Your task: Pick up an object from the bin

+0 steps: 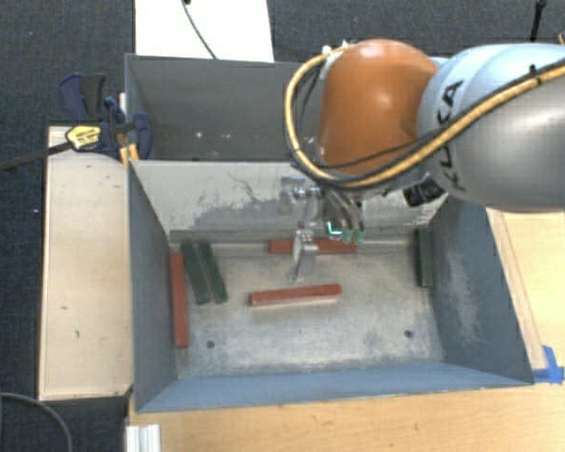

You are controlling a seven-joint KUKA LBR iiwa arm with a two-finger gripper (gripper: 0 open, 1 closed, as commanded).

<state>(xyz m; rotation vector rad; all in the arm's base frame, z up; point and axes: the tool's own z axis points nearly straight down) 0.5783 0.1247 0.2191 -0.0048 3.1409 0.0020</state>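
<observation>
In the grey metal bin (471,347) the big silver arm (508,149) with its orange cover hangs the end effector (304,260) low over the floor; whether it is apart or together I cannot tell, and nothing is seen in it. Just on the near side of the end effector lies a long flat red wooden bar (295,296), a second red bar (282,246) lies just behind it, and two dark green bars (205,273) lie farther toward the view's left. I judge this to be the approach step, so the next move calls for a descent centred across the near red bar's narrow width.
</observation>
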